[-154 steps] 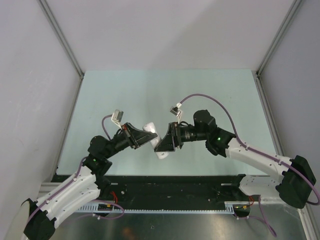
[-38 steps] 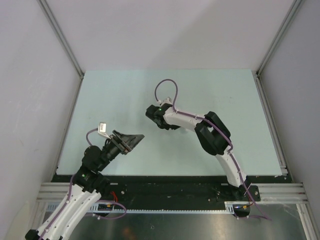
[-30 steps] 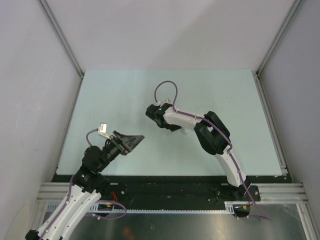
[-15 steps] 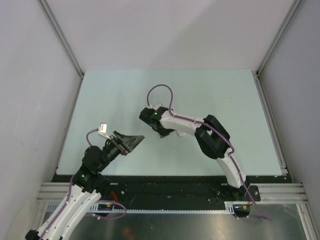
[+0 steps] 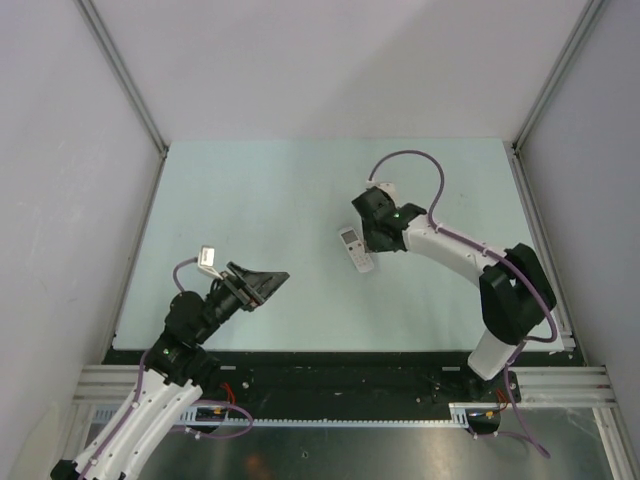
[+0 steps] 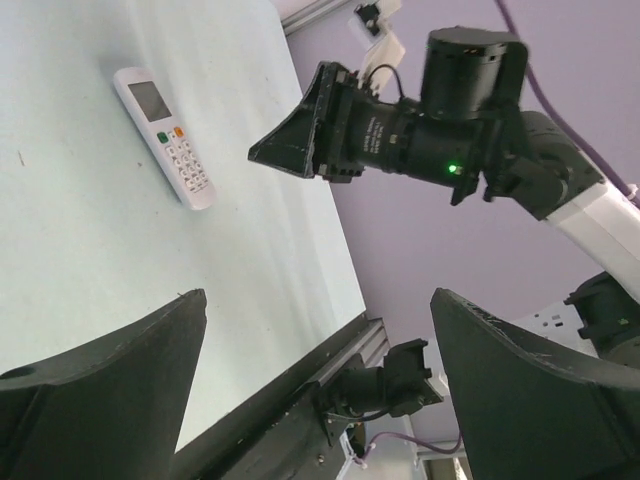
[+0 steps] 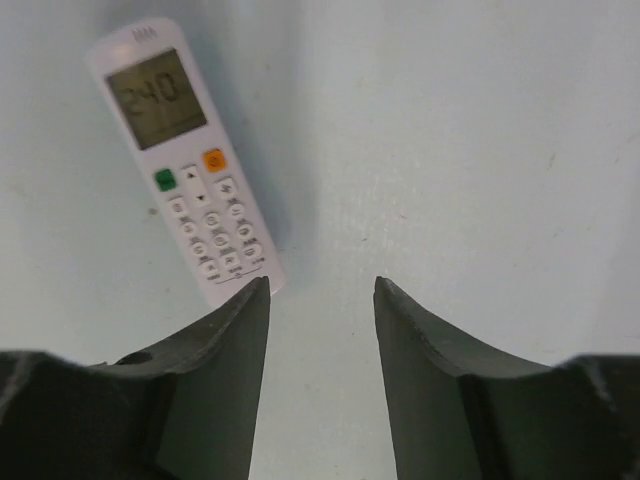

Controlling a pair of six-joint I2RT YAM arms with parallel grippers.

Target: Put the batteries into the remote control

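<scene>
Showing, nearest the front edge, the left gripper (image 6: 318, 300) hung over the pale green table (image 5: 250, 190), spread to full width and carrying nothing. Showing next, farther out and well apart from it, the remote control (image 7: 185, 160) flat on the table near mid-width, buttons (image 7: 215, 235) and grey display (image 7: 158, 95) up, digits lit, compartment side down and hidden. No sign of the batteries in any view; judging by the lit display, possibly seated already, though impossible to confirm with the back out of sight. Likely to handle as a light, rigid plastic shell, slick on the bare tabletop and prone to skate or spin under a one-sided push. Best taken squarely across the two long edges around mid-body, clear of the display, then turned over to check the cover. Showing last, a little beyond the handset, the right gripper (image 7: 320, 290) aimed down at the table, partly spread, bare tabletop in the gap, pinching nothing, one fingertip (image 7: 235, 330) close by the button-end corner, apparently raised clear of it.
</scene>
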